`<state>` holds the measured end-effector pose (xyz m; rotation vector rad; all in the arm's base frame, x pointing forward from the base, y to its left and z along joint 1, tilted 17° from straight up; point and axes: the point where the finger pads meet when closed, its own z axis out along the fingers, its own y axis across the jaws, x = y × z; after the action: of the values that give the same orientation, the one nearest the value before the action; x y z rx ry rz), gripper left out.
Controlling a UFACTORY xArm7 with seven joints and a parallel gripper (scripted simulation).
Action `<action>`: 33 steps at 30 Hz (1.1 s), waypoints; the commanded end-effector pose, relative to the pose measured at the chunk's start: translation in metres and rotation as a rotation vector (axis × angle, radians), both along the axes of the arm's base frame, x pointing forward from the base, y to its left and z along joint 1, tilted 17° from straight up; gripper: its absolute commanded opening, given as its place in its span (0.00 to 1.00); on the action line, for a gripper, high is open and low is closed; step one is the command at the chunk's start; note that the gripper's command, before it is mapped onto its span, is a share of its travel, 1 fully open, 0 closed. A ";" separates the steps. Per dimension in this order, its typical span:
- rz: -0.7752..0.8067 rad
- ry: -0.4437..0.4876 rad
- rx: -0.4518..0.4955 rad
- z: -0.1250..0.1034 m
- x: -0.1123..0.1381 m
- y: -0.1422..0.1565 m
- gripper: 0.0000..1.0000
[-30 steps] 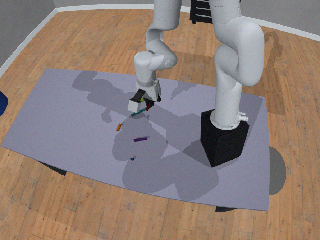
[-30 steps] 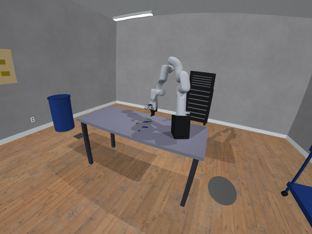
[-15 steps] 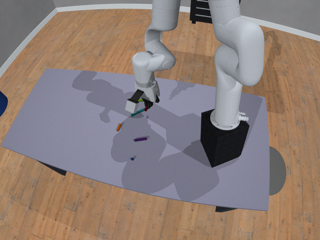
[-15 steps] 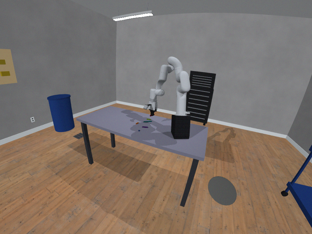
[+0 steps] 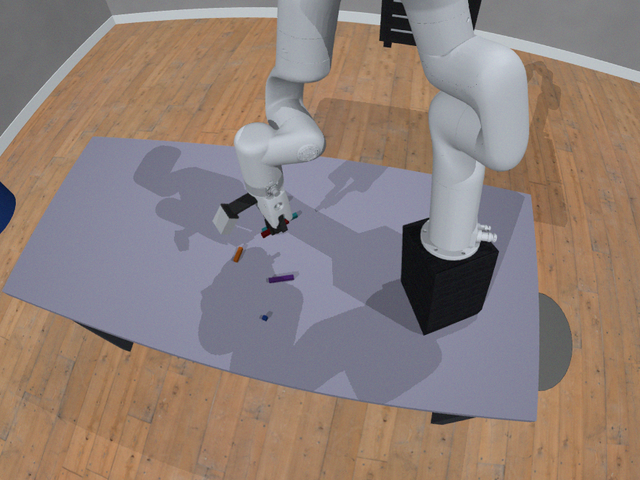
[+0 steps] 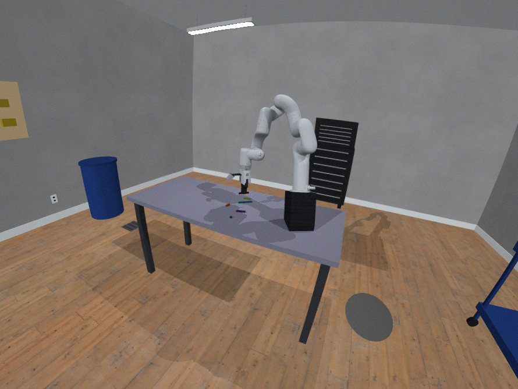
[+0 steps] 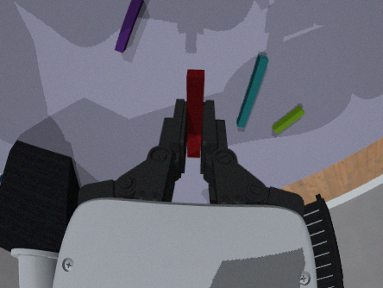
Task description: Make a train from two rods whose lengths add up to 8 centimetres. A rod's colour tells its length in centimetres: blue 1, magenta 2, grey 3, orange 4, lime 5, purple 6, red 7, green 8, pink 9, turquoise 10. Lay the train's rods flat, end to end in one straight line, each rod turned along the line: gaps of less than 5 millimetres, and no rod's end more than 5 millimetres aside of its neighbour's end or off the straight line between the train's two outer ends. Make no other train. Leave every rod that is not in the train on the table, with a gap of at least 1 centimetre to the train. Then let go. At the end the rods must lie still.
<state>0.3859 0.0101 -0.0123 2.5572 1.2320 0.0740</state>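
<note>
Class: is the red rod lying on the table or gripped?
Gripped: the black gripper is shut on the red rod, above the table.

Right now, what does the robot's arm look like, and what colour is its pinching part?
The arm is smooth, rounded and pale grey-white, made of fat tube-shaped links, standing on a black box-shaped pedestal. Its end effector has two black jointed fingers under a light grey housing with small screws. A little grey box sticks out beside the wrist.
</note>
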 end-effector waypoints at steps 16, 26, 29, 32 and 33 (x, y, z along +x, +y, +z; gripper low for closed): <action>-0.654 -0.170 0.111 -0.023 0.027 0.110 0.04; -0.920 -0.231 0.163 -0.035 0.023 0.162 0.04; -0.962 -0.240 0.171 -0.037 0.021 0.170 0.04; -0.971 -0.242 0.173 -0.038 0.021 0.172 0.04; -0.971 -0.242 0.173 -0.038 0.021 0.172 0.04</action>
<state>0.4050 0.1805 -0.0506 2.8875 -0.1550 0.2588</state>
